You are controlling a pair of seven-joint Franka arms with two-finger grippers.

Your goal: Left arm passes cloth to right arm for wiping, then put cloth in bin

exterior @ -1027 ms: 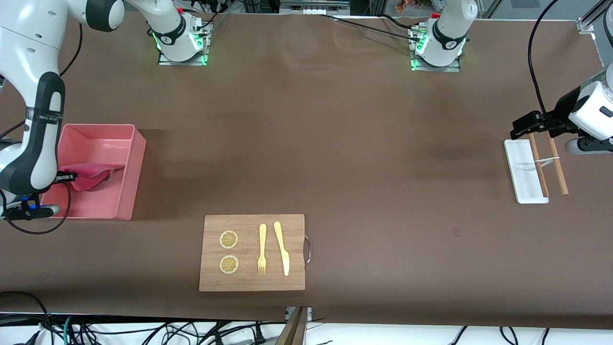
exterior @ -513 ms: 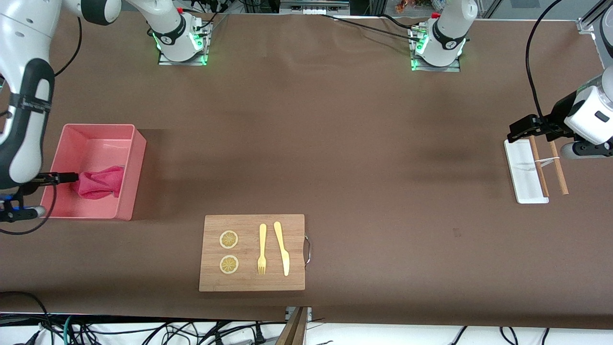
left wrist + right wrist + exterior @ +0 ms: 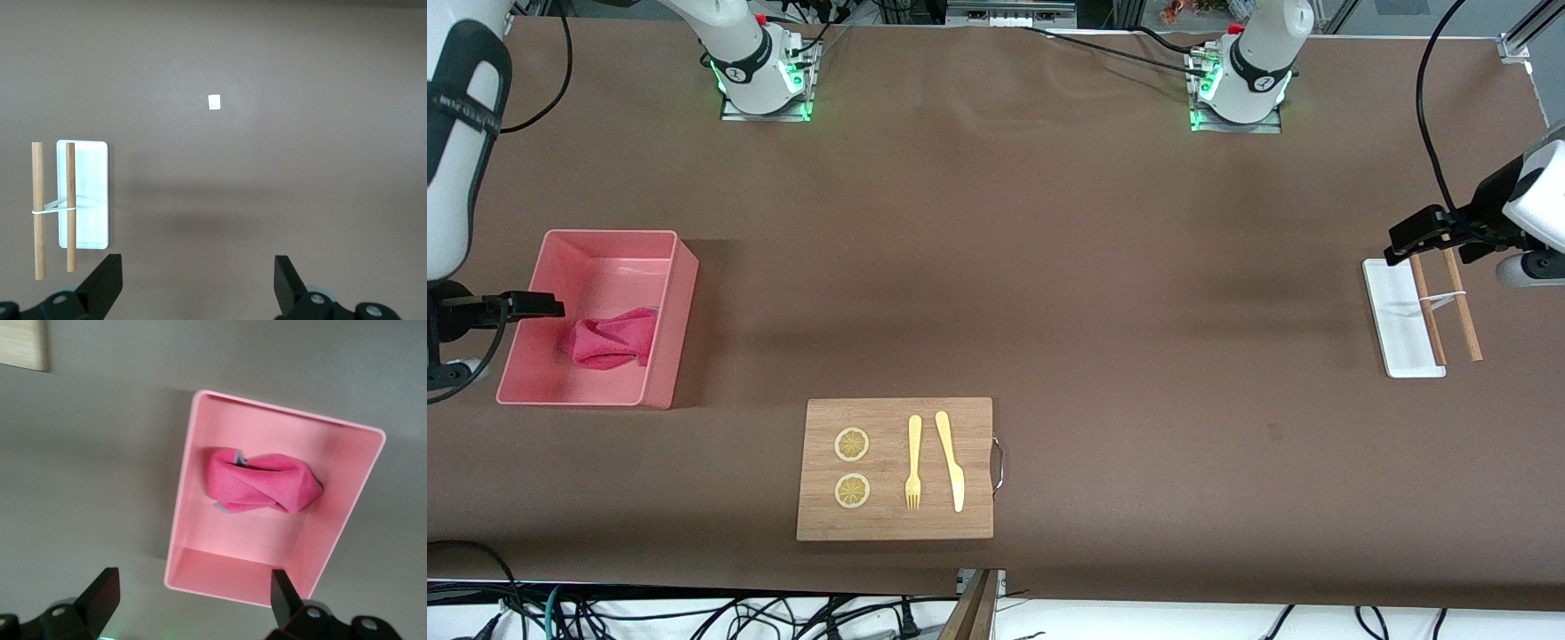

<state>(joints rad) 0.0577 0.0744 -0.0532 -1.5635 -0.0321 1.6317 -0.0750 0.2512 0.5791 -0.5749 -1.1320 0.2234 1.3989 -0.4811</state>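
Observation:
The pinkish-red cloth lies crumpled inside the pink bin, against the wall nearer the middle of the table. In the right wrist view the cloth rests on the floor of the bin, free of any finger. My right gripper hangs open above the bin's outer edge, at the right arm's end of the table, with nothing between its fingers. My left gripper is open and empty above the white tray at the left arm's end, and the left wrist view shows the tray and bare table under the left gripper.
A wooden board with two lemon slices, a yellow fork and a yellow knife sits near the front camera. A small white tray with two wooden sticks lies under the left arm.
The right gripper opened and let go of the cloth, which settled in the bin. The right arm then lifted and drew back past the bin's outer edge. The left arm shifted slightly.

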